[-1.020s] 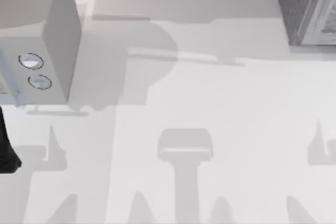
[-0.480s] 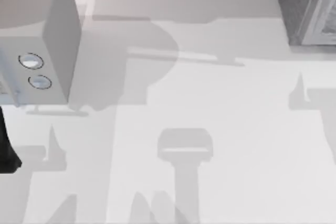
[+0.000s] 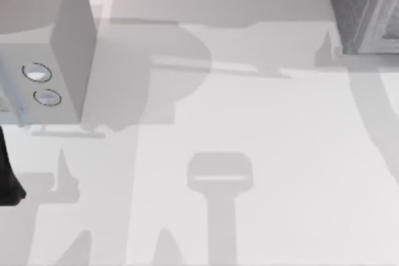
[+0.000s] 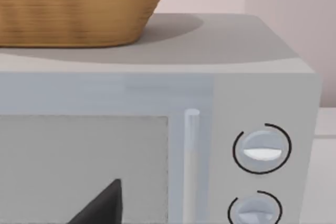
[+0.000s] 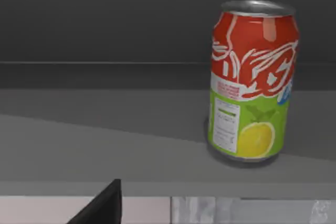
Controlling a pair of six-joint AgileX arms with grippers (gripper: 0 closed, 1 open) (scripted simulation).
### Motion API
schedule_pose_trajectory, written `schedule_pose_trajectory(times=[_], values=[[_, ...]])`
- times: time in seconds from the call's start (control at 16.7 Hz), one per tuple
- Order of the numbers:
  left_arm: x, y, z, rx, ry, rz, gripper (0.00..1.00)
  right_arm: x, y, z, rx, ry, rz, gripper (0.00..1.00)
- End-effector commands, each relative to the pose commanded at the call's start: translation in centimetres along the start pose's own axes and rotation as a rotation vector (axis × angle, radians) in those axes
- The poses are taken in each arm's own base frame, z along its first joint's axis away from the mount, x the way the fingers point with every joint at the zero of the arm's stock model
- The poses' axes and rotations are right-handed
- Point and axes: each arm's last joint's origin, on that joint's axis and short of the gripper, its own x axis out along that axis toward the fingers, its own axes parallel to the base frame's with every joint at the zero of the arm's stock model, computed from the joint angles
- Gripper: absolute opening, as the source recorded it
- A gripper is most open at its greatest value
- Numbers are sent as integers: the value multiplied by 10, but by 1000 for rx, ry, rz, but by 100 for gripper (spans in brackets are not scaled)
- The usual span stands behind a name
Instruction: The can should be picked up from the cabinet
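Two shadows matter in the top view; noted left to right.

Left: grey box (image 3: 62, 48) with two dials (image 3: 37, 73), and a basket (image 4: 73, 9) on top in the left wrist view. The left arm (image 3: 7, 172) sits at the table's left edge, unmoved over the last second, so parked. A dark wedge of the left gripper (image 4: 100, 208) faces the box front. Jaw state: cannot tell.

Centre: bare table (image 3: 262, 123), mostly fixed shadows, but a pointed one at the bottom edge moved left and is gone.

Right: a pointed shadow (image 3: 324, 51) has travelled from the lower right, up the table, to just beside the cabinet (image 3: 358, 10). Judgement: the right arm is closing on the cabinet, with the reach under way and the grasp not yet made.

In the right wrist view the can (image 5: 252, 82) stands upright on a dark shelf (image 5: 105, 129), apparently inside the cabinet. The right gripper (image 5: 100, 205) is a dark wedge, apart from the can. Jaw state: cannot tell.

Poorly seen: the cabinet is cut off at the top view's right edge, and its opening is hidden there.
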Motion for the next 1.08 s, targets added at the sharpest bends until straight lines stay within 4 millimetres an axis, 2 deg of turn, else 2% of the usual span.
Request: schedule_pose_trajectory(times=[0.18,0.36,0.78,1.08], values=[[0,0,0,0,0,0,100,21,8,21,2,-9,3,100],[0,0,0,0,0,0,100,31,12,29,3,-11,5,100],[0,0,0,0,0,0,100,31,10,28,4,-18,1,100],[0,0,0,0,0,0,100,36,-2,7,2,-21,-1,100]])
